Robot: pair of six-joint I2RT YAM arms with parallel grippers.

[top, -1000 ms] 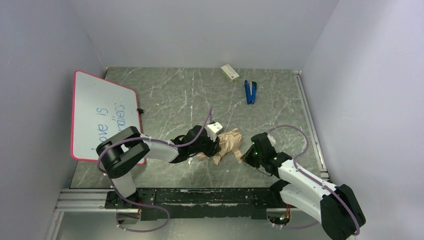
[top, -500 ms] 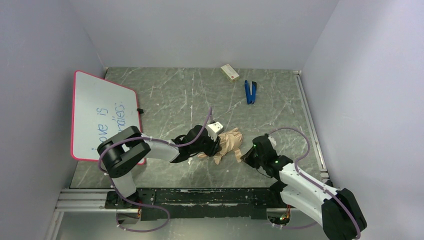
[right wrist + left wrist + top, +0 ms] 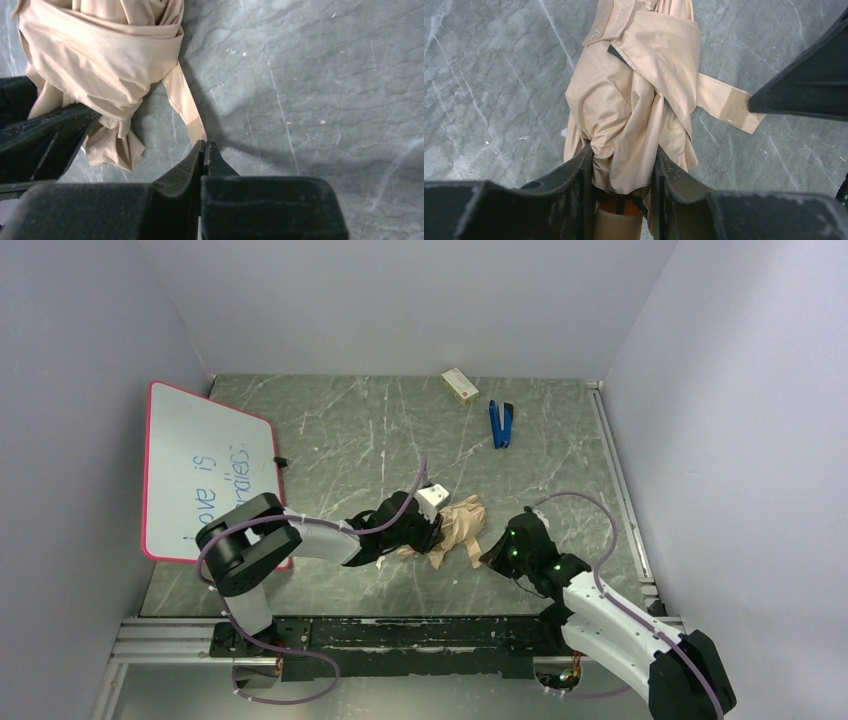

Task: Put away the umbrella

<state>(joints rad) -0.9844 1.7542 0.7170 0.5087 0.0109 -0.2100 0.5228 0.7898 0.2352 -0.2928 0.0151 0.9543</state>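
Note:
The beige folded umbrella [image 3: 458, 525] lies bunched on the table's middle. My left gripper [image 3: 432, 533] is shut on it near the handle end. In the left wrist view the fabric [image 3: 634, 100] is squeezed between my jaws [image 3: 622, 170], with the tan handle knob [image 3: 619, 225] just below. The tan closure strap [image 3: 719, 100] runs right from the bundle to my right gripper [image 3: 490, 555]. In the right wrist view the strap [image 3: 185, 105] ends at my shut fingertips [image 3: 205, 145], which pinch its tip. The fabric bundle [image 3: 100, 55] is at upper left.
A pink-framed whiteboard [image 3: 200, 465] lies at the left. A small white box [image 3: 460, 385] and a blue clip-like tool [image 3: 501, 424] lie at the far edge. Grey walls stand on three sides.
My right gripper has shifted slightly toward the near edge while staying at the strap's end. My left gripper and the umbrella have barely moved.

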